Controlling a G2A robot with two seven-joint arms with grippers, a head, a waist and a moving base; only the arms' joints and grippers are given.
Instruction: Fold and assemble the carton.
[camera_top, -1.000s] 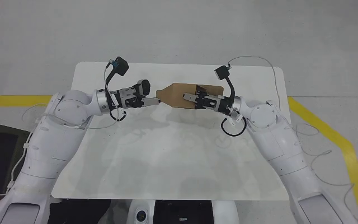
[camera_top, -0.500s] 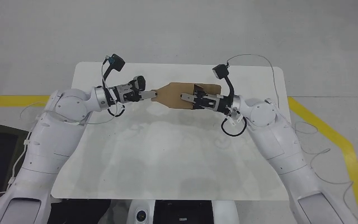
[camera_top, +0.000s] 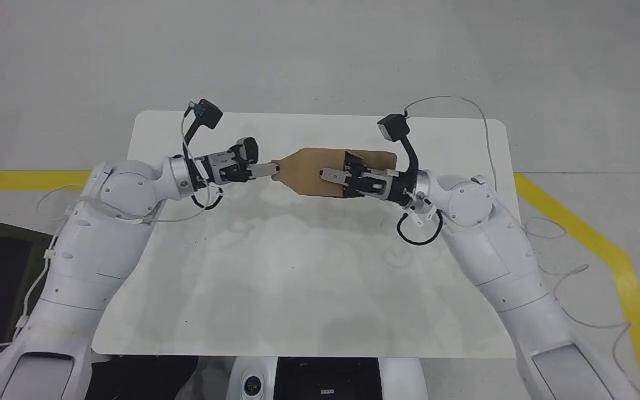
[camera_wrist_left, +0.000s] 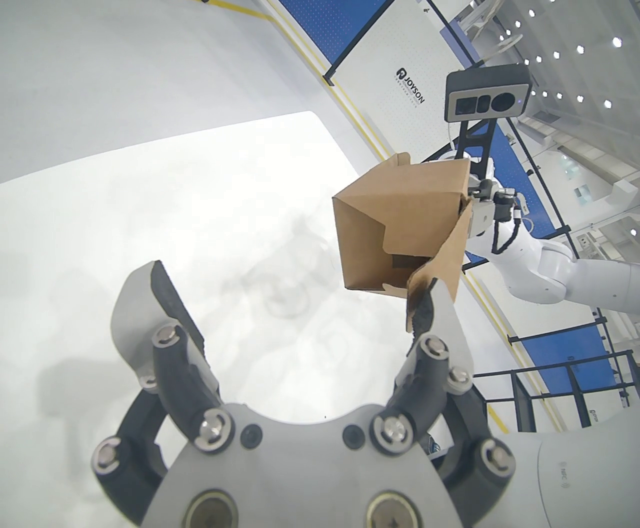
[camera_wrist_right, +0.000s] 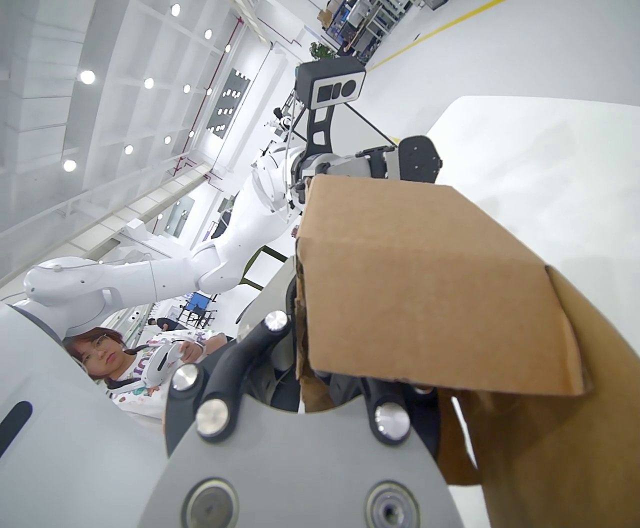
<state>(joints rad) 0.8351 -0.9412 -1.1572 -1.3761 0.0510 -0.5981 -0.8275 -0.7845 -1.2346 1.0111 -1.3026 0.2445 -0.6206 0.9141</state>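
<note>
Holding the carton (camera_top: 318, 160) clear of the table (camera_top: 300, 300), your right end effector (camera_top: 335, 177) grips it from its right end. The fingers are closed on one cardboard wall, and in the right wrist view the panel edge runs between them. The fingertips are mostly hidden behind the cardboard.

Carton position: above the far half of the table, roughly midway between the table's left and right edges, suspended between your two arms. It is brown and partly erected, with the body squared up into a box. Its long axis runs left to right. At the end facing your left arm, one flap is folded across the opening and a patch of dark interior shows beside it.

Left end effector (camera_wrist_left: 290, 282): spread wide, nothing clamped. It sits at the carton's left end. One finger (camera_wrist_left: 447, 320) touches the tip of a loose flap (camera_wrist_left: 447, 252) that trails from that end, and the flap's edge lies against the finger's dark inner pad. The other finger stands well apart from the cardboard, over bare table.

In the top view, your left arm comes in from the table's left side and your right arm from its right side. The wrists point at each other with the carton between them.

Table surface: white, with faint grey smudges below the carton.
</note>
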